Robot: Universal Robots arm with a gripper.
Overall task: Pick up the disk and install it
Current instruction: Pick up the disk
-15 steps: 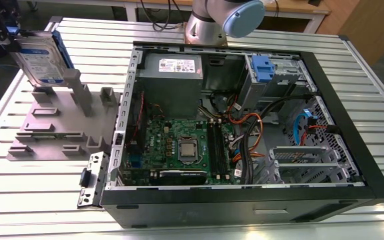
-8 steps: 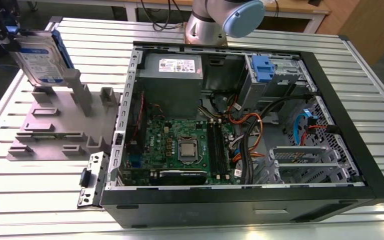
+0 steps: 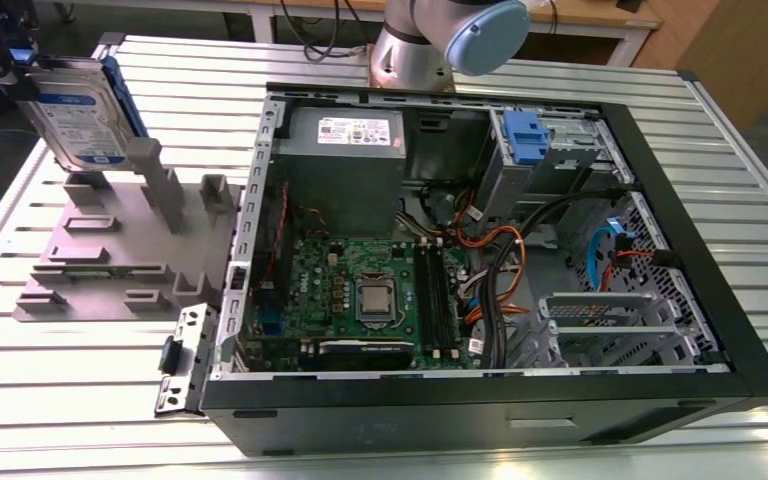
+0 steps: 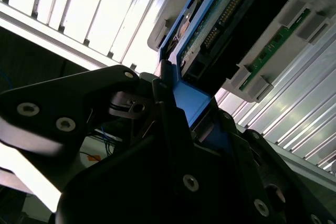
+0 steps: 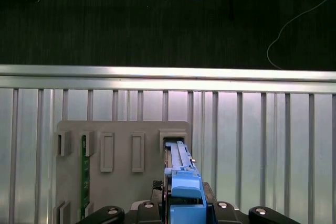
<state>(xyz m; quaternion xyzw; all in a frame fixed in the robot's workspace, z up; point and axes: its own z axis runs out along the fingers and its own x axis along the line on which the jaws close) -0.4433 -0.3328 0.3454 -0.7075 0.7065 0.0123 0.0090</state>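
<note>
The jaws are closed on the disk (image 3: 80, 115), gripping the end tab of its blue carrier (image 4: 191, 100) – in the second wrist view the black fingers (image 4: 163, 93) press against the blue plastic on both sides. The disk stands on end, label facing out, at the exterior view's far left, over the back corner of a grey slotted fixture (image 3: 104, 250) on the ribbed aluminium tabletop (image 3: 744, 190). In the first wrist view it lines up with the fixture's end slot (image 5: 173, 142), though I can't tell whether its lower edge sits in that slot or hangs just above it. A thin green circuit board (image 5: 83, 177) stands in another slot of the same fixture. Well apart from the disk, towards the exterior view's right, the open computer case (image 3: 491, 410) lies on its side (motherboard (image 3: 357, 270) up), with a grey power supply (image 3: 344, 130) at its far end and a second blue carrier (image 3: 524, 135) in the drive cage – the arm's base (image 3: 418, 45) rises just behind it.
</note>
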